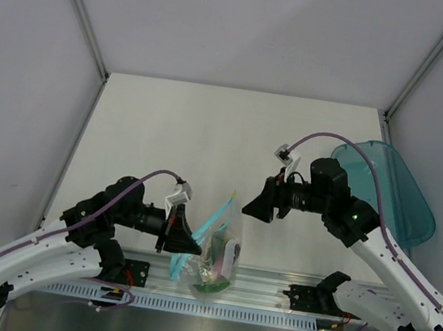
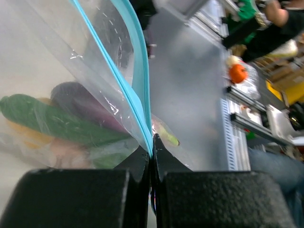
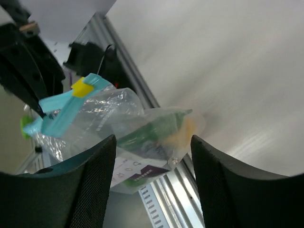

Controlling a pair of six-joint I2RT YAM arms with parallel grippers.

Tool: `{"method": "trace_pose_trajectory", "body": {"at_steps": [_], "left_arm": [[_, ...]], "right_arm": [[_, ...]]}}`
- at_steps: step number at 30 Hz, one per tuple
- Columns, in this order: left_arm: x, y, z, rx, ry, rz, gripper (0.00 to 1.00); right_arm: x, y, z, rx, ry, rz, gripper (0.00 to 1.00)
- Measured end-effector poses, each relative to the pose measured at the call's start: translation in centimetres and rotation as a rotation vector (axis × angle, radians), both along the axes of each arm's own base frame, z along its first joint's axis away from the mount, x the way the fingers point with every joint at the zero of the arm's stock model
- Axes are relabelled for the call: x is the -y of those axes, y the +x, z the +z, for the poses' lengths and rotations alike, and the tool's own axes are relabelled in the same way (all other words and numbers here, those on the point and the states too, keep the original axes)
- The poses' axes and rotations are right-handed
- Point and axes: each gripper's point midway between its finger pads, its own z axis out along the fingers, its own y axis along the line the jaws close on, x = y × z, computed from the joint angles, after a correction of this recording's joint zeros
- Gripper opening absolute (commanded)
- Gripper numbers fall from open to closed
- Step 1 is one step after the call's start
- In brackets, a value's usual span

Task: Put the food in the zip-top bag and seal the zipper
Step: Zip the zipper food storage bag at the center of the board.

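Pinching the thin light blue-teal zipper strip of the crinkly clear plastic bag with the left gripper, clamped tight. High above the white table near edge, over the metal rail. Inside: green toy cucumber, dark purple eggplant. Hovering just beside with the right gripper, spread wide, holding nothing.
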Motion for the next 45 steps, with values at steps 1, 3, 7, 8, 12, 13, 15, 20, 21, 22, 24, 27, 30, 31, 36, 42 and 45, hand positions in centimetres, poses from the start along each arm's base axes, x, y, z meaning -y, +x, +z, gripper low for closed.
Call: {"method": "trace_pose_trajectory", "body": {"at_steps": [1, 3, 7, 8, 12, 13, 15, 20, 21, 22, 24, 27, 30, 31, 36, 42, 45], "left_arm": [[0.0, -0.6, 0.5, 0.001, -0.023, -0.033, 0.01], [-0.2, -1.8, 1.5, 0.006, -0.066, -0.101, 0.01], [-0.8, -3.7, 3.1, 0.017, -0.136, -0.207, 0.01], [-0.9, -4.1, 3.4, 0.018, -0.149, -0.229, 0.01], [-1.2, -5.2, 4.5, 0.016, -0.194, -0.299, 0.01], [-1.3, -5.4, 4.8, 0.018, -0.205, -0.312, 0.01], [-1.4, -5.8, 5.3, 0.021, -0.227, -0.338, 0.01], [-1.5, -6.2, 5.9, 0.021, -0.253, -0.375, 0.01], [-1.5, -6.3, 6.0, 0.019, -0.256, -0.381, 0.01], [-1.4, -6.3, 6.0, 0.016, -0.258, -0.387, 0.01], [-1.4, -6.3, 6.1, 0.014, -0.264, -0.393, 0.01], [-1.2, -6.3, 6.3, 0.009, -0.269, -0.397, 0.01], [-1.1, -6.2, 6.5, 0.016, -0.278, -0.398, 0.0], [-1.1, -6.2, 6.5, 0.016, -0.28, -0.398, 0.01], [-1.0, -6.2, 6.6, 0.019, -0.282, -0.397, 0.01], [-1.0, -6.0, 5.9, 0.005, -0.254, -0.38, 0.08], [-0.8, -5.4, 5.1, 0.006, -0.228, -0.34, 0.3]], "right_arm": [[-0.3, -0.6, -0.4, -0.004, 0.008, 0.054, 0.65], [-0.7, -1.7, -0.5, 0.0, 0.04, 0.15, 0.68], [-1.1, -3.3, 1.4, 0.056, 0.129, 0.298, 0.75], [-1.2, -3.8, 1.9, 0.07, 0.149, 0.332, 0.76], [-1.2, -5.4, 3.2, 0.101, 0.212, 0.445, 0.76], [-1.2, -5.8, 3.5, 0.107, 0.225, 0.47, 0.76], [-1.2, -6.4, 3.9, 0.115, 0.247, 0.512, 0.75], [-1.6, -7.3, 4.6, 0.13, 0.287, 0.591, 0.74], [-1.8, -7.4, 4.6, 0.126, 0.29, 0.605, 0.74], [-2.1, -7.5, 4.5, 0.123, 0.293, 0.618, 0.73], [-2.5, -7.8, 4.4, 0.115, 0.299, 0.642, 0.72], [-3.4, -8.3, 4.3, 0.1, 0.305, 0.683, 0.71], [-4.3, -9.0, 4.2, 0.086, 0.314, 0.724, 0.68], [-4.5, -9.2, 4.2, 0.085, 0.317, 0.733, 0.66], [-5.4, -10.9, 4.8, 0.094, 0.346, 0.804, 0.46], [-5.6, -11.6, 5.1, 0.089, 0.36, 0.831, 0.0], [-5.7, -11.5, 5.0, 0.084, 0.354, 0.816, 0.0]]}}
